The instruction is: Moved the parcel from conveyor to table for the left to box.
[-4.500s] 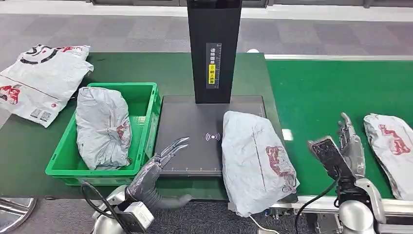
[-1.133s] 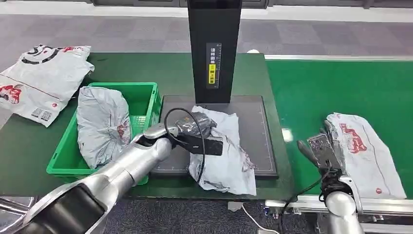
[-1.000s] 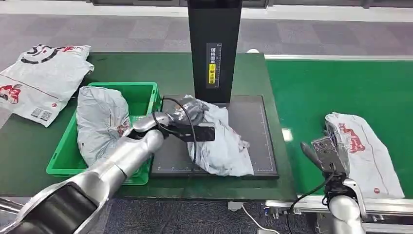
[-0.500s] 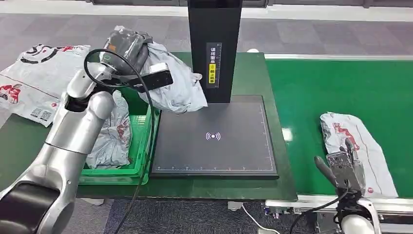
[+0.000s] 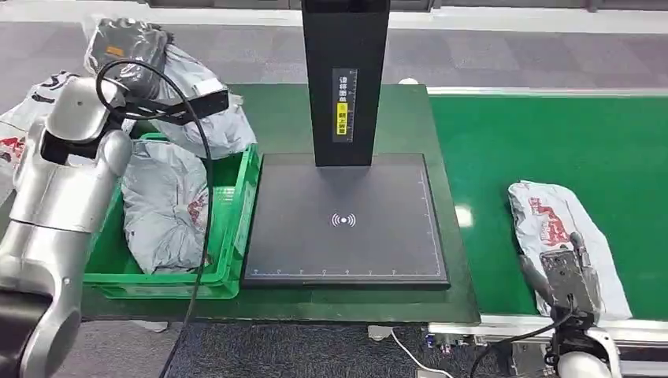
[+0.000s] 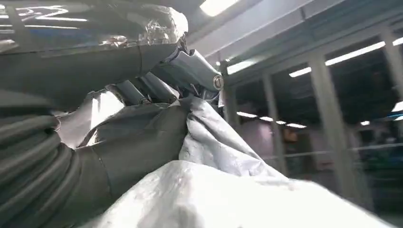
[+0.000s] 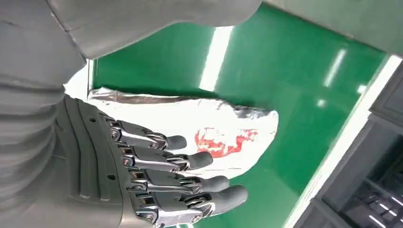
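Head view: left hand (image 5: 130, 59) grips a grey parcel (image 5: 201, 110) above the green bin (image 5: 236, 216), so boxing's underway; lowering comes next. Right hand (image 7: 157, 180), fingers spread, hovers over the conveyor parcel (image 5: 555, 228).

I watch my left hand (image 5: 130, 55) carry the grey parcel (image 5: 201, 110) off the black scanner pad (image 5: 346, 220), where it lay seconds ago, up and across to hang above the far end of the green crate (image 5: 236, 213). The left arm, low at the table's near edge at first, is now raised high. On the conveyor (image 5: 543, 134), the second parcel (image 5: 555, 236) has slid nearer, and my right hand (image 5: 563, 268), fingers spread, has dropped lower in view.
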